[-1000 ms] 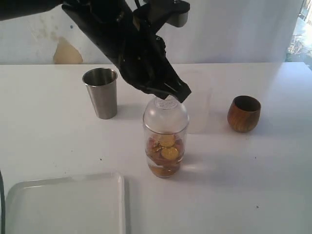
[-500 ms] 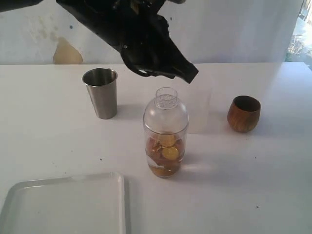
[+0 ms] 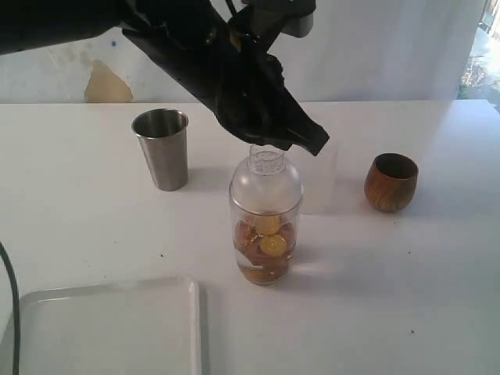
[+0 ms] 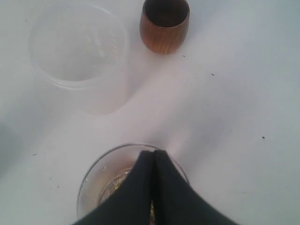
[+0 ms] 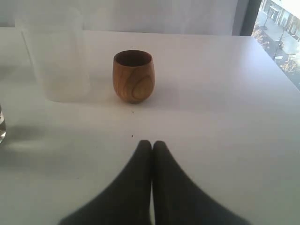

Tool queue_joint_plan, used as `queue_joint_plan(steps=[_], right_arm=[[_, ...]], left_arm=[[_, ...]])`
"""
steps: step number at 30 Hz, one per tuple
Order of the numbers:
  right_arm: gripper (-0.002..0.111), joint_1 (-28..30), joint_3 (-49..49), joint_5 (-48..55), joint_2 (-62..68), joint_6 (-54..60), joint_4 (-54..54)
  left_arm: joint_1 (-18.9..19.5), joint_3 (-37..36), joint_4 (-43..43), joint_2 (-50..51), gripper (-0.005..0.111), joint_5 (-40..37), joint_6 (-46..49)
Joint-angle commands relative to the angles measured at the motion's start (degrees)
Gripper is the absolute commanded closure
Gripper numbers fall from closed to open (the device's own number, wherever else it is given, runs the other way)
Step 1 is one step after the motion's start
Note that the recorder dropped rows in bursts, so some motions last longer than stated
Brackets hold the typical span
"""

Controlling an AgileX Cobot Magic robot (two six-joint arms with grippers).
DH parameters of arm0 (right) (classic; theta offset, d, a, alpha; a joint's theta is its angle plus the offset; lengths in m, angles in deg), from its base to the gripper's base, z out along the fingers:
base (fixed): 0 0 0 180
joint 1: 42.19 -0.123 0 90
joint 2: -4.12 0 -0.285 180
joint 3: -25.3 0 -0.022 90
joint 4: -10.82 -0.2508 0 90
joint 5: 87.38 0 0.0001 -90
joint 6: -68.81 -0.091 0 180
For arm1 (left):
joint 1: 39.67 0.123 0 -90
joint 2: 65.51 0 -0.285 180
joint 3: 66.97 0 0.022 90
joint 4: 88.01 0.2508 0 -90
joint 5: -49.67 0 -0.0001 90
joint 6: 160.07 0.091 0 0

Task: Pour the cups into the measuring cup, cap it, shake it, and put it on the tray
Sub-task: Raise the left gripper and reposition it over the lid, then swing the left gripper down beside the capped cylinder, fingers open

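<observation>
While left end effector (image 4: 153, 153), right end effector (image 5: 151, 143) closed, white table (image 3: 391, 312) meets stained wall (image 3: 375, 47).

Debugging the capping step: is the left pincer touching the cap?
Cannot tell. In the exterior view the left pincer overlaps the cap neck; no gap or contact shows.
</observation>
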Motion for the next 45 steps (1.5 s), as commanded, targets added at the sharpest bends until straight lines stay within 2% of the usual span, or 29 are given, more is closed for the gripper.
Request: queue_joint_plan(steps=[1, 15, 20, 23, 26, 30, 33, 39, 45], right_arm=[[0.108, -0.3, -0.4, -0.1, -0.4, -0.2, 0.0], [0.108, -0.3, -0.4, -0.1, -0.4, -0.2, 0.0], [0.108, -0.3, -0.4, -0.1, -0.4, -0.2, 0.0], [0.108, -0.3, -0.4, -0.1, -0.4, -0.2, 0.0], [0.108, -0.3, -0.4, -0.1, -0.4, -0.2, 0.0], [0.108, -0.3, -0.4, -0.1, -0.4, -0.2, 0.0], [0.108, -0.3, -0.4, -0.1, -0.4, -0.2, 0.0], [0.108, -0.3, -0.4, -0.1, -0.4, -0.2, 0.0], [0.108, -0.3, -0.4, -0.1, -0.4, -0.2, 0.0]], left_arm=[[-0.2, 0.2, -0.8, -0.2, 0.107, -1.4, 0.1], [-0.2, 0.2, -1.0, 0.2, 0.107, -0.6, 1.0], [-0.2, 0.2, -1.0, -2.3, 0.107, 3.2, 2.0], [-0.3, -1.4, -1.0, -4.9, 0.107, 8.1, 2.4], [-1.0, -7.2, -1.1, -9.4, 0.107, 19.4, 2.7], [-3.1, -20.6, -1.1, -16.6, 0.107, 40.5, 3.0], [-4.1, -30.2, -1.1, -21.1, 0.107, 52.0, 3.0], [-4.5, -47.1, -1.1, -28.2, 0.107, 64.8, 1.8], [-4.5, -59.6, -0.9, -31.7, 0.107, 71.4, -0.4]])
